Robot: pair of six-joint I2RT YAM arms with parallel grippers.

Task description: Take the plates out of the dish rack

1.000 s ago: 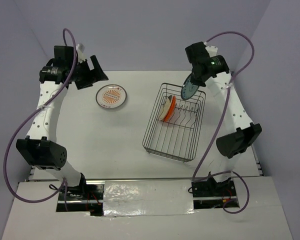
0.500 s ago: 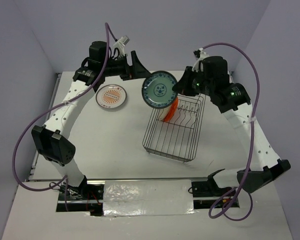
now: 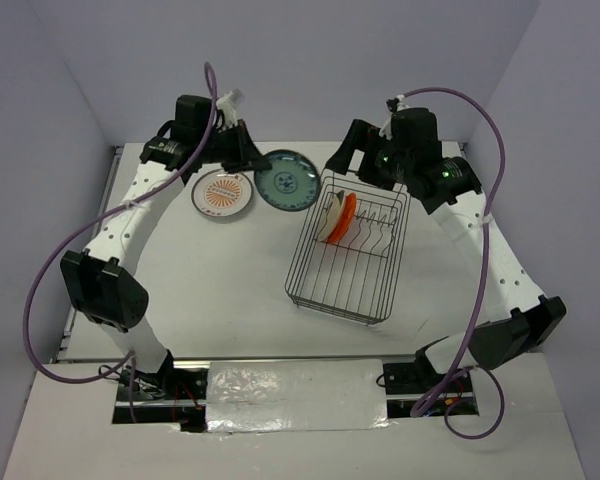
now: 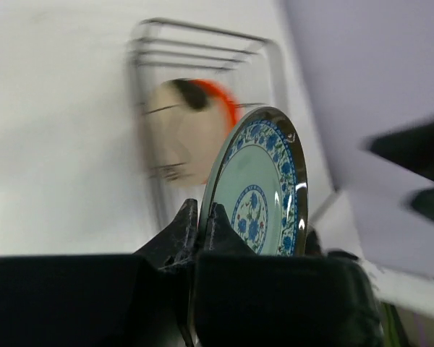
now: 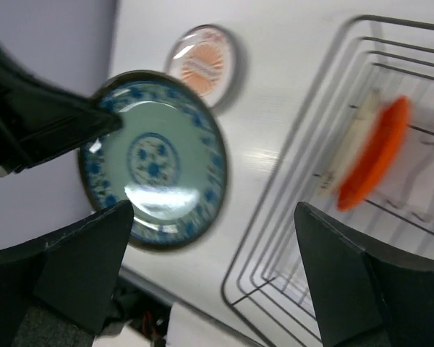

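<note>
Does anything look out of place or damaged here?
Nothing is spilled or broken. The dish rack sits skewed to the table edges, and the teal plate hangs tilted, pinched by its rim in the left fingers.

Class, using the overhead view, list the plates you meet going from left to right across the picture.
white plate with orange pattern → teal plate → cream plate → orange plate; the last two stand in the dish rack.
</note>
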